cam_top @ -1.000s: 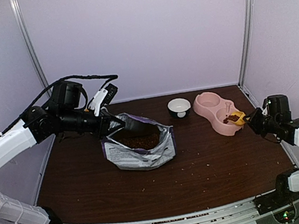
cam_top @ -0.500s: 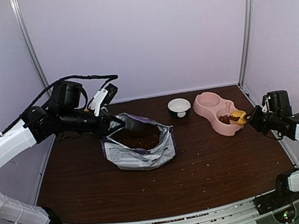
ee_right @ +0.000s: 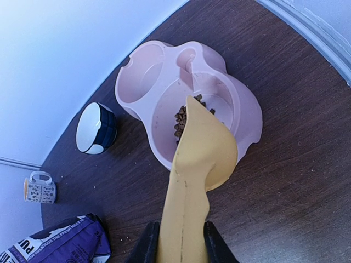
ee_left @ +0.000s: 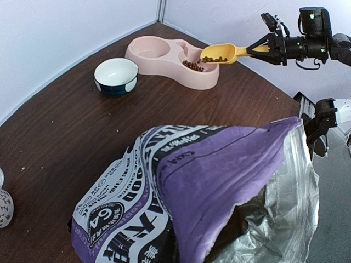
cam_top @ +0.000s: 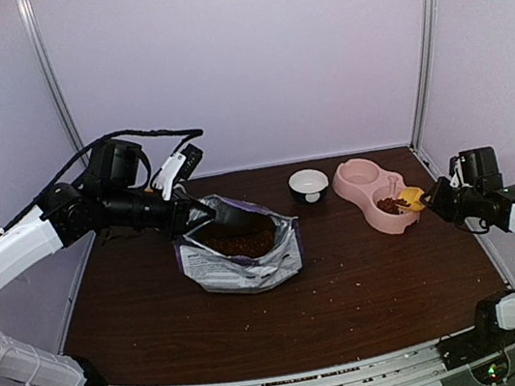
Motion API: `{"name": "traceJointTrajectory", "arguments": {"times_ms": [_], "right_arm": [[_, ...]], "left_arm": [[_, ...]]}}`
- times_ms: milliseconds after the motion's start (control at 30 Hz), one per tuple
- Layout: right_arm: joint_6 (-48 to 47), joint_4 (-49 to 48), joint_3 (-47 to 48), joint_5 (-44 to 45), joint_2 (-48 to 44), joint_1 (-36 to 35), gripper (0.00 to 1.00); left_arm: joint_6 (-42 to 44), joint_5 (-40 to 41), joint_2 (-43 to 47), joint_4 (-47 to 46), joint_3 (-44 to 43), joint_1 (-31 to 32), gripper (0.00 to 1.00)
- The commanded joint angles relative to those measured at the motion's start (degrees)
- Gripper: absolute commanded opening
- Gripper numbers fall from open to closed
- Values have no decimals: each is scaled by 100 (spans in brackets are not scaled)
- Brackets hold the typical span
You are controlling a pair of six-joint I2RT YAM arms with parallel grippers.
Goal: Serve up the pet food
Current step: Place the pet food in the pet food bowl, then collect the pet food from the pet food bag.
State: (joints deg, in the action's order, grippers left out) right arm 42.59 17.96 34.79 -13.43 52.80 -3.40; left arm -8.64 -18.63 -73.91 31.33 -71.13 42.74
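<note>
The purple pet food bag [cam_top: 240, 254] lies open mid-table with brown kibble [cam_top: 242, 243] showing inside. My left gripper [cam_top: 200, 216] is shut on the bag's back-left rim. Its fingers are hidden in the left wrist view behind the purple bag [ee_left: 208, 181]. My right gripper [ee_right: 181, 244] is shut on the handle of the yellow scoop [ee_right: 200, 164], which is tilted over the pink double bowl [ee_right: 247, 118]. Kibble [ee_right: 181, 121] lies in the compartment under the scoop's tip. The left wrist view shows more kibble in the scoop [ee_left: 219, 53].
A small dark bowl [cam_top: 308, 185] with a white inside stands left of the pink double bowl [cam_top: 360, 173]. A patterned mug [ee_right: 38, 190] sits behind the bag. Loose crumbs dot the brown table [cam_top: 370, 283]. Enclosure walls are close behind and to the right.
My right wrist has risen a little and the scoop has shifted slightly right over the pink bowl's near compartment. The left arm and bag have not moved.
</note>
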Motion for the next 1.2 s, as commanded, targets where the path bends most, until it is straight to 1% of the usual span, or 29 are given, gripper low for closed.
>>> {"name": "traceJointTrajectory", "arguments": {"times_ms": [0, 233, 467, 733, 833, 933, 1167], "right_arm": [[-442, 290, 390, 108, 122, 33, 0], [-855, 680, 713, 264, 237, 7, 0], [-1359, 1173, 1174, 634, 456, -247, 0], [-2051, 1899, 1924, 1827, 943, -1083, 0], [-2127, 2174, 2146, 2617, 1148, -1459, 0], [-2212, 2235, 2236, 3331, 1176, -1788, 0], [-2264, 2237, 2221, 3700, 1117, -1943, 0]], "left_arm": [[107, 19, 210, -628, -120, -20, 0], [95, 1, 202, -628, -122, -20, 0], [99, -17, 212, -628, -129, -20, 0], [99, -13, 234, -628, -120, -20, 0], [94, -17, 237, -628, -120, -20, 0], [96, 0, 250, -628, -111, -18, 0], [92, 8, 263, -628, -111, -14, 0]]}}
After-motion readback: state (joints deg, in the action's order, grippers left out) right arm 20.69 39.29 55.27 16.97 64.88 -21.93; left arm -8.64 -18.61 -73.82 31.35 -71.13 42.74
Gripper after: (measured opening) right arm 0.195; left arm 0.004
